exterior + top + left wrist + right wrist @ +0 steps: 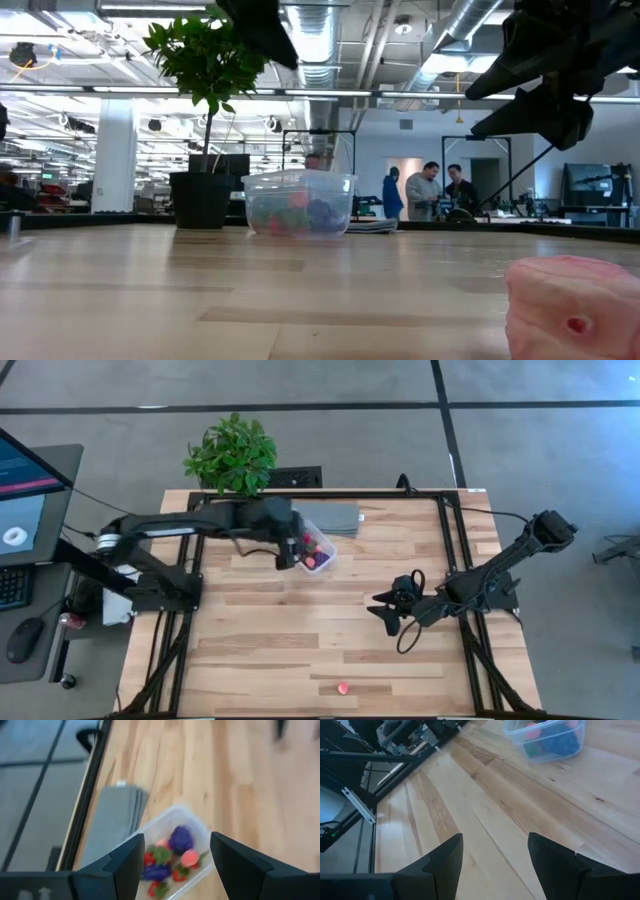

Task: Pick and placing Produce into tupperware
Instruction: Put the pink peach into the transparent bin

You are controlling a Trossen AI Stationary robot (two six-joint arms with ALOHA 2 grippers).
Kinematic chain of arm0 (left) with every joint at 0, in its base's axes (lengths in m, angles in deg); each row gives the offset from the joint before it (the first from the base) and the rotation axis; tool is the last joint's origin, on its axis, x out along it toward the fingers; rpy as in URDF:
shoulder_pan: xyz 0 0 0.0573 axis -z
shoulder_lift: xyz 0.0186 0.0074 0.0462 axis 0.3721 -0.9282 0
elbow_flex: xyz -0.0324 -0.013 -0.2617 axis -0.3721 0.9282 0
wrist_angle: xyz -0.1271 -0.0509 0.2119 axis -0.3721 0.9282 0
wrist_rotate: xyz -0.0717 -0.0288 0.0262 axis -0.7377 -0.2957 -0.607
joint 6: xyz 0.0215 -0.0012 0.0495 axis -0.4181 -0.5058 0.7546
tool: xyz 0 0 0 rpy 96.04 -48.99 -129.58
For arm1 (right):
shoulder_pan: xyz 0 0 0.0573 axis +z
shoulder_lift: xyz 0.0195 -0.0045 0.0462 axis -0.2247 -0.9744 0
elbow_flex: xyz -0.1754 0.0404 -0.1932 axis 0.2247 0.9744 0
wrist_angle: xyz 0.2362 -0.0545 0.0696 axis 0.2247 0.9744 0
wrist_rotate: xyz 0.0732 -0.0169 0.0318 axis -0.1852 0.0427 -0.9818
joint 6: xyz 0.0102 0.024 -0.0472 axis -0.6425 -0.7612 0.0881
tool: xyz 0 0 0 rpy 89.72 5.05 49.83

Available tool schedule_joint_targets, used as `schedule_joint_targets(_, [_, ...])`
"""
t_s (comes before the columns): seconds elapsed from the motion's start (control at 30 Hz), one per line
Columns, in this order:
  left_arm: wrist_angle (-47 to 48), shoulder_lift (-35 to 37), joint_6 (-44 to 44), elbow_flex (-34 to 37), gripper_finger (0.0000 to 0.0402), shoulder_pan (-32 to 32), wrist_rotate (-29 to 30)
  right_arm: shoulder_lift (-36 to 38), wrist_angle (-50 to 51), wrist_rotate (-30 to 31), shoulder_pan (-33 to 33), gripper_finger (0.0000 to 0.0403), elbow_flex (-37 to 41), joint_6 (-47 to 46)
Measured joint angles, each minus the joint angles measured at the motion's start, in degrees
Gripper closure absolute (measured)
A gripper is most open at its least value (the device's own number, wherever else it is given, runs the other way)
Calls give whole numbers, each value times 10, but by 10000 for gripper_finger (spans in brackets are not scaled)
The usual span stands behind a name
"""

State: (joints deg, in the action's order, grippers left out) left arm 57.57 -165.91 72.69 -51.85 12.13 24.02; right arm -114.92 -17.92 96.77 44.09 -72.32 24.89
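Pale wooden planks form the table top, which sits on a grey floor with a black frame along its edges. Seen from above, a leafy green potted plant stands at the far edge, and a flat grey slab lies on the wood just beside it. The clear tupperware rests near that slab, toward the far left of the table, with its lid off. Inside it lie several pieces of produce: red strawberry-like pieces with green tops, two dark purple ones and two pale pink ones. The left gripper hangs directly over the box, its two dark fingers spread apart with nothing between them; its wrist camera looks down past them onto the fruit. One pink fruit piece lies alone on the wood near the front edge, well apart from the box; the table-level camera shows it very close and blurred at the lower right. The right gripper hovers over bare wood toward the middle right of the table, its fingers also parted and holding nothing. Beyond the table, the low view shows an open workshop with ceiling ducts, and several people standing far off
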Motion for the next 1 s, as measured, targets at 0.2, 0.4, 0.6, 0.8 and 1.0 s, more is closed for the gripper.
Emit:
schedule_joint_targets(0.2, [-77,113,-30,96,182,28,-10,0,0,4,-6,155,0,2])
schedule_joint_targets(0.4, [-182,213,-72,227,183,56,-12,0,0,3,-20,155,0,16])
schedule_joint_targets(0.6, [-263,303,-132,350,183,65,-10,0,-2,1,-35,155,0,16])
schedule_joint_targets(0.8, [-348,392,-200,463,183,65,-3,0,-4,0,-50,155,0,16])
schedule_joint_targets(1.0, [-371,474,-248,531,183,69,12,0,2,-6,-58,155,0,15])
